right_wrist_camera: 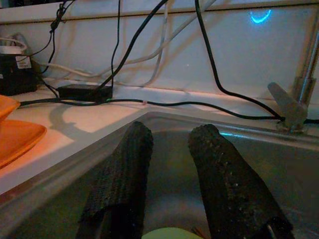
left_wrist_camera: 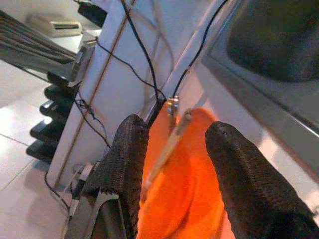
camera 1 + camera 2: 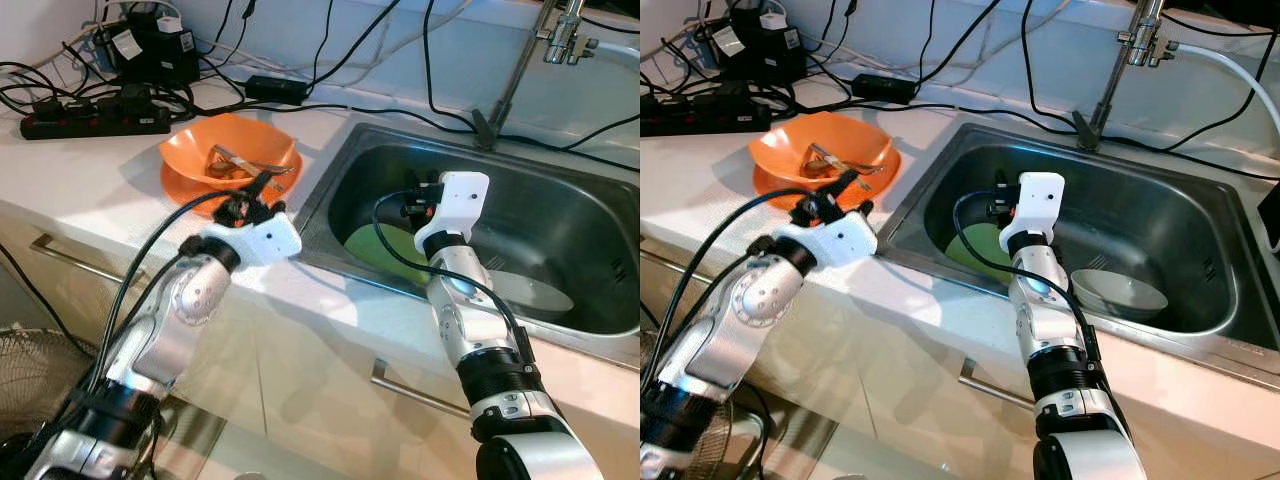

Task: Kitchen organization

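A white kitchen tabletop (image 3: 90, 185) runs beneath a pale wall strung with black cables, a steel sink (image 3: 600, 240) set into it on our right under a silver tap (image 3: 560, 30). At the tabletop's far left corner we see a black power strip (image 3: 95, 122), a black box (image 3: 150, 45) and a slim black adapter (image 3: 275, 88), their leads trailing across the surface and along the sink's back rim. Just beside the sink's left edge sits an orange bowl (image 3: 205, 145) on an orange plate (image 3: 175, 190), with a pair of metal utensils (image 3: 250, 163) and some brownish food scraps lying inside the bowl. Our left tool (image 3: 262, 183) hangs just over the bowl's near rim, its two black fingers (image 2: 127, 159) spread apart and holding nothing; in the left wrist view the orange bowl and a slender utensil handle show between them. Our right tool (image 1: 169, 174) is held level over the sink's left part, fingers (image 1: 224, 179) likewise apart and empty, above a green plate (image 3: 975, 250) that lies on the sink floor. Near the green plate, towards the sink's middle, rests a white bowl (image 3: 1125, 292). The right wrist view looks along the fingers across the basin to the cable-draped back wall and the base of the tap. Below the tabletop edge, pale cabinet fronts carry metal bar handles (image 3: 415, 392), and a wire fan guard (image 3: 30, 365) stands by the floor at far left.
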Robot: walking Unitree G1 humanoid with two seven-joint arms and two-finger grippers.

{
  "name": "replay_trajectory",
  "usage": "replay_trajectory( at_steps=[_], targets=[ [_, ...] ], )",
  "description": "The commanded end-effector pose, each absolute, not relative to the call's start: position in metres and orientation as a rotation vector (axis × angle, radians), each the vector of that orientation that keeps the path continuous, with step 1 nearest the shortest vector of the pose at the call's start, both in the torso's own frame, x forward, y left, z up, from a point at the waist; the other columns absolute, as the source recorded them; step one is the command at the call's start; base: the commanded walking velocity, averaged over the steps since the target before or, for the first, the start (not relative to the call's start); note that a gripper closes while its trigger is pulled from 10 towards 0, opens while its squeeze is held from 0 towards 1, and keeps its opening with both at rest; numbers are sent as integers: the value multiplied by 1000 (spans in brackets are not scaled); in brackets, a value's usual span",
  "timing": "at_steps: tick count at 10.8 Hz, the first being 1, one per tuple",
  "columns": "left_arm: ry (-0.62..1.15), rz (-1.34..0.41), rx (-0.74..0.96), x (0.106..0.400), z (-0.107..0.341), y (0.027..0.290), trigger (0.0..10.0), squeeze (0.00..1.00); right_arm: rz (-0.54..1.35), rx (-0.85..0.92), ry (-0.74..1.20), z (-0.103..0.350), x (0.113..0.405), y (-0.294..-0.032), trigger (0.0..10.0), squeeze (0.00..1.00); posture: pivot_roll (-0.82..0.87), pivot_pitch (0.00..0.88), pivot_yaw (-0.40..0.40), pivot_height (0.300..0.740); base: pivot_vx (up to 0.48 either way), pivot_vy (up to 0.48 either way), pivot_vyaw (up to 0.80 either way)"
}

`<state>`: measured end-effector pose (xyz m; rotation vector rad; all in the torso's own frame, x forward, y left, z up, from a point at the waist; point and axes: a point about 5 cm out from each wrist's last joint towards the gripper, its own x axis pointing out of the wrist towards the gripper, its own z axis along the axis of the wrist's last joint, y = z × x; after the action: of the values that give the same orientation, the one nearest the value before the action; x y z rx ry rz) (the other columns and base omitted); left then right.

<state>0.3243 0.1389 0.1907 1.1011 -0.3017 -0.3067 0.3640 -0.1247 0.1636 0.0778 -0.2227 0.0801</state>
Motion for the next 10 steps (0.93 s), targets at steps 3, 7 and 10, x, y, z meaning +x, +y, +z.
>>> replay_trajectory(
  at_steps=[3, 7, 10],
  targets=[
    [-323, -289, 1111, 336, 196, 128, 10000, 0, 64, 90, -229, 164, 364, -126, 10000, 0, 260, 37, -42, 740, 0, 0, 0],
    [-318, -294, 1109, 336, 193, 128, 0, 0, 57, 89, -229, 165, 365, -128, 10000, 0, 262, 39, -43, 740, 0, 0, 0],
    [-314, -294, 1115, 335, 193, 129, 0, 0, 61, 88, -226, 164, 365, -127, 10000, 0, 261, 39, -43, 740, 0, 0, 0]
  ],
)
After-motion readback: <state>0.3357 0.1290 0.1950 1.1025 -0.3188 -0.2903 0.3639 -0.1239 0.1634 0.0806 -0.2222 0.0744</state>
